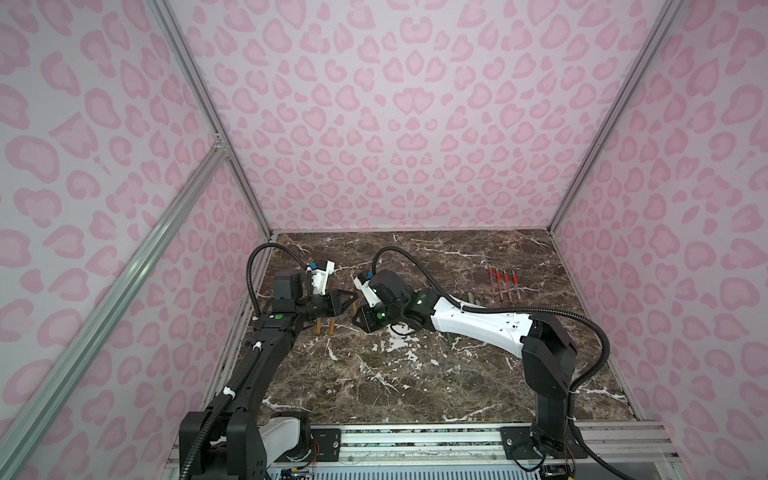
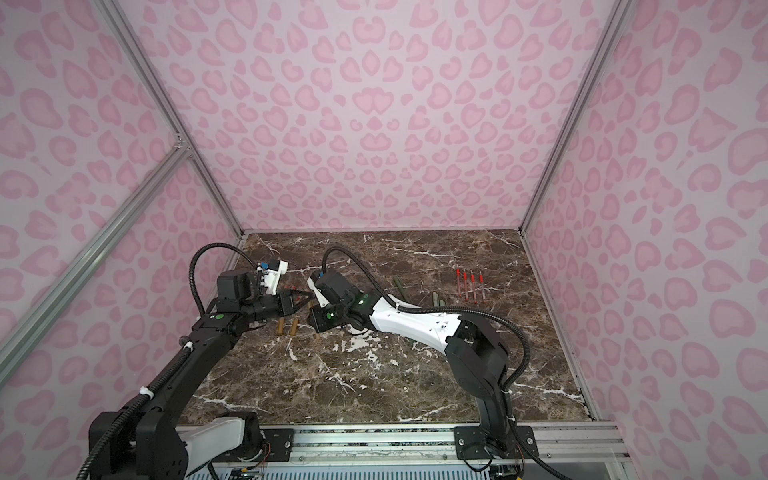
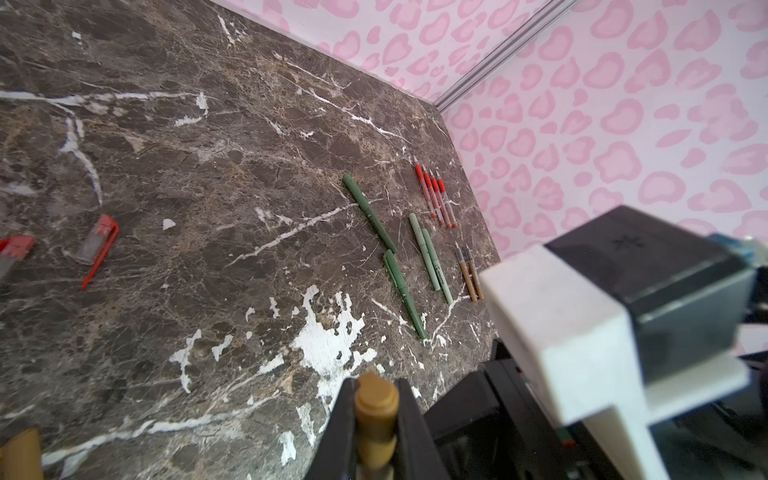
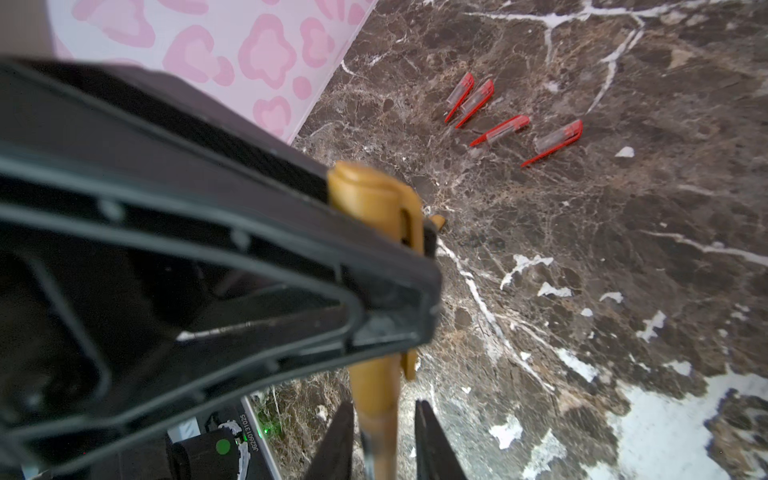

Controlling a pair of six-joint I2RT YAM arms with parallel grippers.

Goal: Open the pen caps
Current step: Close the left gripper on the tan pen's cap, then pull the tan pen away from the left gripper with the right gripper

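A tan-brown pen is held level between my two grippers at the left middle of the table. My left gripper [image 3: 376,390] is shut on its tan cap [image 3: 376,405]. The right wrist view shows that cap [image 4: 365,195] clamped in the left fingers [image 4: 249,249]. The pen body [image 4: 376,386] runs down between the jaws of my right gripper [image 4: 383,405], and a small gap shows on one side. In both top views the grippers [image 1: 351,297] [image 2: 303,296] meet nose to nose. Two loose tan caps [image 1: 318,328] [image 2: 281,327] lie below them.
Several red caps [image 4: 500,130] lie near the left wall. Several red pen bodies [image 1: 503,284] lie at the far right. Dark green pens [image 3: 370,212], pale green pens [image 3: 430,257] and two tan pen bodies [image 3: 469,274] lie under the right arm. Pink patterned walls enclose the marble table [image 1: 415,374].
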